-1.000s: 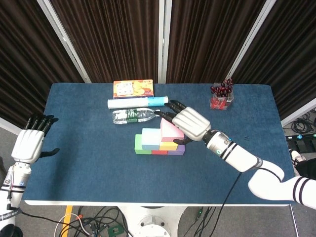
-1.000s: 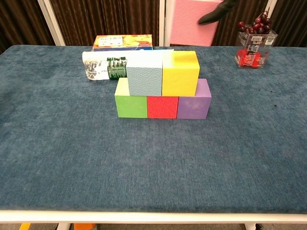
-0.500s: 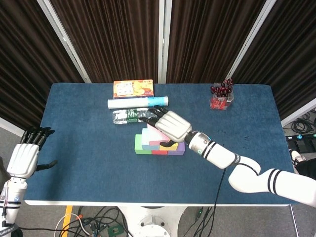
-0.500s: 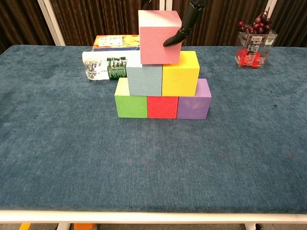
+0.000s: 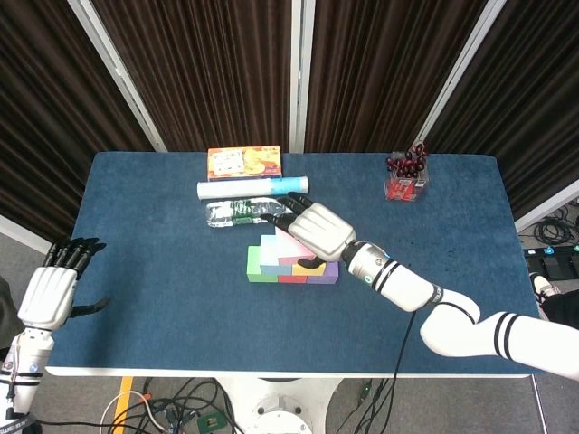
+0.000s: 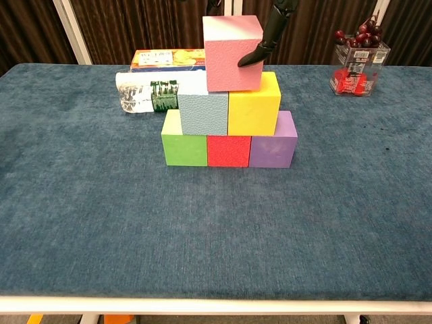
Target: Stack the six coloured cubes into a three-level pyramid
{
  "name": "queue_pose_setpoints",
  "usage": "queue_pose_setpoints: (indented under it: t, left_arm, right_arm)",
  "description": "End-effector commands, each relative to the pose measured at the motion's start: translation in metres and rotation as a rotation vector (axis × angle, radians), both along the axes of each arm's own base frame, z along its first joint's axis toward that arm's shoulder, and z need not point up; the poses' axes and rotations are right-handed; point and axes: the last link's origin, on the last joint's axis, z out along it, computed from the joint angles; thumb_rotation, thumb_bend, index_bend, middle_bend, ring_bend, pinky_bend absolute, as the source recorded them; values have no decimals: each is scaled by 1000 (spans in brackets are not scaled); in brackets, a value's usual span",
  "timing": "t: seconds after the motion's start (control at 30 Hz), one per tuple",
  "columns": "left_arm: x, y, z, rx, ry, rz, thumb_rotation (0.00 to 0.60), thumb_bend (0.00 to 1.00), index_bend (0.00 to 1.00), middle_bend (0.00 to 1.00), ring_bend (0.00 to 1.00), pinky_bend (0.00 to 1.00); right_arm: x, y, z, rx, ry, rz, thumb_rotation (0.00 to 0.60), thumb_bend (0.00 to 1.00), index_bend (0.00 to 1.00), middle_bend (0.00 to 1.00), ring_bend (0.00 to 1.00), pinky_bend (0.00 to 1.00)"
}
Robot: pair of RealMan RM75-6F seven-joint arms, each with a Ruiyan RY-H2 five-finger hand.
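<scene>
The pink cube (image 6: pixel 233 54) was held from the right side by the right hand (image 5: pixel 317 230), on top of the light blue cube (image 6: pixel 203 112) and yellow cube (image 6: pixel 254 104). The left hand (image 5: pixel 49 293) was spread open, well apart from the pink cube.

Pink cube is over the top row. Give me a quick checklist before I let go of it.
1. Base row complete: green cube, red cube, purple cube side by side: ok.
2. Second row: light blue cube and yellow cube together: ok.
3. Pink cube over their seam: ok, slightly toward yellow.
4. Pink cube fully resting on them: cannot tell.
5. Right hand holds the pink cube: ok.
6. Left hand clear of the stack: ok.
</scene>
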Motion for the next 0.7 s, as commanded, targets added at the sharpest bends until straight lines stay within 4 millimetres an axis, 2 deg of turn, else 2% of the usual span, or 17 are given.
queue_pose_setpoints:
  t: [0.03,0.7]
  left_arm:
    - [0,0,0,1,-3,2,600,90,166,124,81,37]
    - [-1,0,0,-1,-9,1,600,90,166,124,81,38]
  right_arm:
    - [0,2,0,-4,3,-7,600,171,0,301,5,0]
    - [3,10,-2,-20,6,-51,600,171,0,295,0,0]
